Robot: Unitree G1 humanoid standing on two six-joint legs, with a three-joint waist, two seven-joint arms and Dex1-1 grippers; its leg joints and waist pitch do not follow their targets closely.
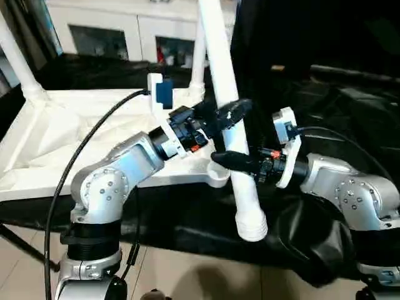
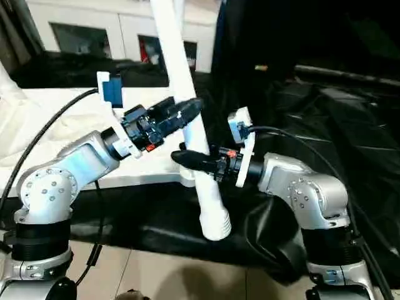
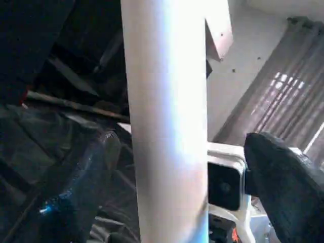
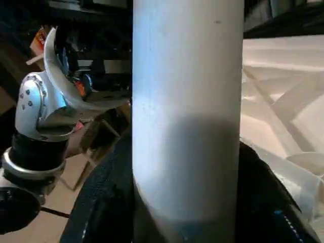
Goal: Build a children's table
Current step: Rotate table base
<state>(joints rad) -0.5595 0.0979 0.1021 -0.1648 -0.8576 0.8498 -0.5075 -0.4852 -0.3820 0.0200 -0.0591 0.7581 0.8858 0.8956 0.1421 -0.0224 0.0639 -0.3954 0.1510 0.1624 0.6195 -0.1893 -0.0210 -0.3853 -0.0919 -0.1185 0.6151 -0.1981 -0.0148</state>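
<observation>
Leg fitting, third or later socket. White tapered leg [image 1: 234, 119] is held in the right gripper, tilted, its wide collared end hanging low in front of the bench edge and its narrow end rising out of the head views. Left gripper [image 1: 232, 112] is around the tube higher up, jaws open and not clamping it; right gripper [image 1: 230, 160] clasps it lower down, jaws closed on the tube, one black finger [image 4: 104, 202] showing on each side of the white shaft in the right wrist view. Tabletop [image 1: 75, 134] lies upside down on the bench, ribbed underside up, the bench covered in black sheeting [image 1: 350, 119]. Two legs already stand in its far corners: one at far left [image 1: 17, 59], one further right [image 1: 199, 62] behind the held leg. Near corner socket [image 1: 217, 177] is empty and sits just beside the held tube, below the right gripper.

Judged step: bringing a further leg to the near socket. The next move calls for lifting the wide end above the tabletop, righting the tube, centring it over the socket, then pressing or turning it home; with the end hanging below the socket, a regrasp may be needed.

No brand, label or legible writing can be made out. White cabinet [image 1: 119, 25] with glass doors stands behind.
</observation>
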